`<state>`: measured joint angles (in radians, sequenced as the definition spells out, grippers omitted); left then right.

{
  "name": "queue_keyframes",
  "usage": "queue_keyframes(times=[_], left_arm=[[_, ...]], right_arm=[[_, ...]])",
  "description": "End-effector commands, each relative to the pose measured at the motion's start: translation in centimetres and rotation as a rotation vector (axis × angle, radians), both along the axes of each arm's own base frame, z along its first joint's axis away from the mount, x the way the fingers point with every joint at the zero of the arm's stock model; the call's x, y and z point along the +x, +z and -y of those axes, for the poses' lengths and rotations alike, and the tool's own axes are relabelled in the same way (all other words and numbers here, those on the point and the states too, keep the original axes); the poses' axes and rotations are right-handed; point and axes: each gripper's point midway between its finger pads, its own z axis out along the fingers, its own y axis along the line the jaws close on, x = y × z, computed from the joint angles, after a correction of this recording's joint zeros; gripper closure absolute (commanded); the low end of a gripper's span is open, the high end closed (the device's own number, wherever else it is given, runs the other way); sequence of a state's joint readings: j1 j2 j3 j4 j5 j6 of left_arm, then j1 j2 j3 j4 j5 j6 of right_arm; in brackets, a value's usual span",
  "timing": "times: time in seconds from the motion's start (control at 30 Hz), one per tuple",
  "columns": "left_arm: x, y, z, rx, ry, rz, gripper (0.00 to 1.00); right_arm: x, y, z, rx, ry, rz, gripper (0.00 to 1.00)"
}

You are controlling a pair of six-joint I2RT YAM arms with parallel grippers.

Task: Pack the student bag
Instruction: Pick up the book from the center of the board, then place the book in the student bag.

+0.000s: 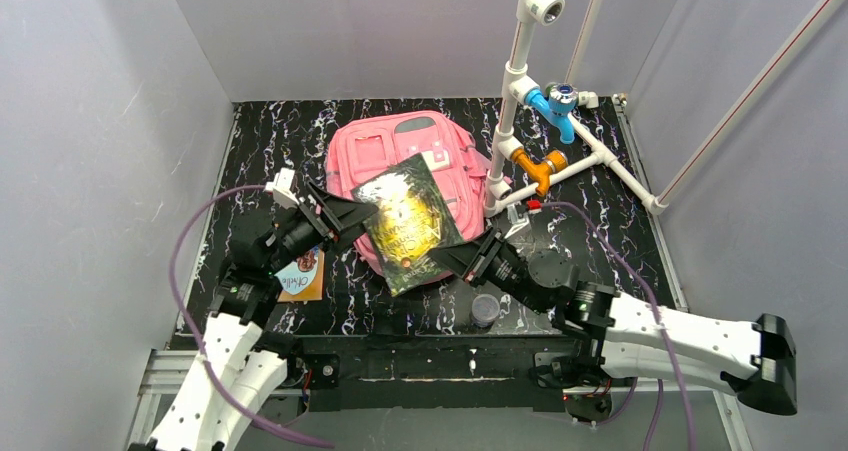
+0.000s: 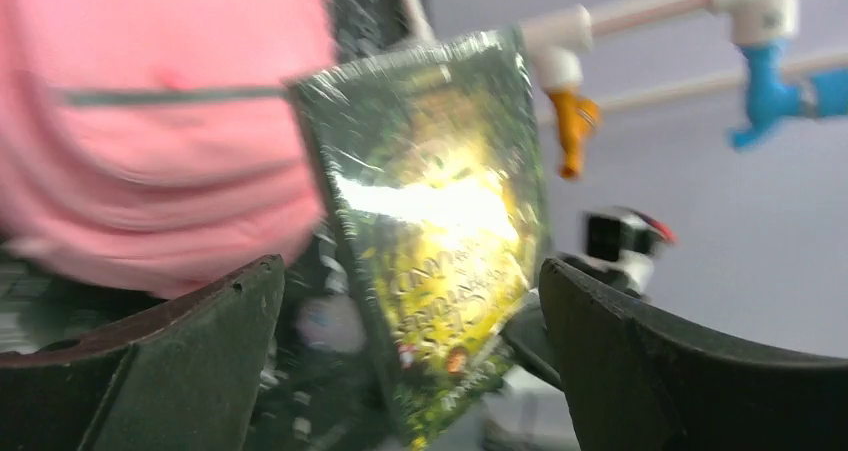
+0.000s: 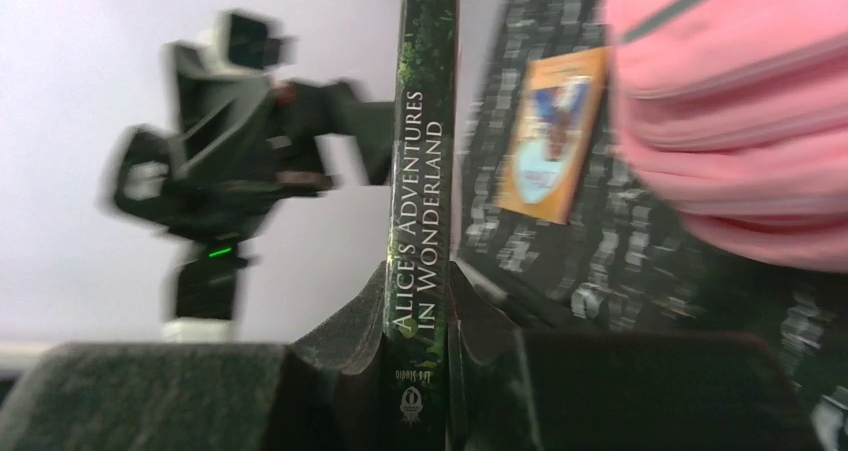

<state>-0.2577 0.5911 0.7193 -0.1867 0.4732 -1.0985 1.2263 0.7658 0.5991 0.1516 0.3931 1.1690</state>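
1. Top view, far left: a booklet [image 1: 302, 276] lies on the table [image 1: 260, 141] beside the left arm, outside the bag, so we count it as unpacked.
2. The left gripper [image 1: 350, 216] has its fingers spread wide at the book's left edge, gripping nothing. Its wrist view shows both fingers clear of the cover.
3. The book [image 1: 408, 216] hangs tilted over the near part of the bag. We cannot tell whether its far corner rests on the fabric.
4. The bag [image 1: 400, 141] lies front-up at mid-table, towards the back wall. We see no open zip, though the book hides part of it.
5. The right gripper [image 1: 442, 255] is clamped on the book's spine near its foot, and it alone carries the book.
6. A jar [image 1: 485, 309] stands on the table just near that arm.
7. We judge the task barely begun: nothing visibly sits inside the bag, and the book, and perhaps the booklet and jar, remain to go in.
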Motion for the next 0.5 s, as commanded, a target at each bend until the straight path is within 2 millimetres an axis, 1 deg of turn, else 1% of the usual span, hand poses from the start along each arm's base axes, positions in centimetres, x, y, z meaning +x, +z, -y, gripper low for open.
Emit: queue_keyframes(times=[0.0,0.03,0.07,0.1,0.13,0.17,0.2,0.23,0.33,0.4,0.47], left_arm=[[-1.6,-4.1,-11.4,0.712,0.332,-0.049,0.02],[-1.5,-3.8,-13.1,0.803,0.380,-0.049,0.02],[-1.2,-3.7,-13.8,0.859,0.382,-0.041,0.02],[-0.9,-3.3,-13.5,0.888,0.343,-0.012,0.02],[-0.4,-3.1,-12.3,0.893,0.268,0.026,0.04],[0.0,-3.0,-10.3,0.878,0.143,0.094,0.09],[0.1,-3.1,-8.5,0.855,0.036,0.154,0.12],[0.1,-3.4,-7.1,0.829,-0.048,0.196,0.12],[0.2,-4.3,-4.5,0.795,-0.189,0.328,0.13],[0.5,-5.0,-3.4,0.805,-0.240,0.422,0.13],[0.5,-5.9,-1.9,0.833,-0.312,0.504,0.15]], right_arm=[[0.7,1.2,4.8,-0.202,-0.102,0.054,0.99],[0.4,1.2,5.3,-0.226,-0.090,0.071,0.99],[0.0,0.9,5.8,-0.262,-0.070,0.088,0.99],[-0.3,0.6,6.3,-0.305,-0.053,0.094,0.99],[-0.6,0.1,7.1,-0.355,-0.046,0.082,0.99],[-1.0,-0.2,7.8,-0.394,-0.037,0.061,0.99],[-1.5,0.1,8.1,-0.414,-0.014,0.058,0.99],[-2.1,0.5,8.2,-0.426,0.028,0.065,0.99],[-3.7,1.6,8.7,-0.434,0.113,0.085,0.99],[-4.0,2.4,9.7,-0.425,0.112,0.101,0.99],[-3.9,3.4,10.9,-0.409,0.086,0.134,0.99]])
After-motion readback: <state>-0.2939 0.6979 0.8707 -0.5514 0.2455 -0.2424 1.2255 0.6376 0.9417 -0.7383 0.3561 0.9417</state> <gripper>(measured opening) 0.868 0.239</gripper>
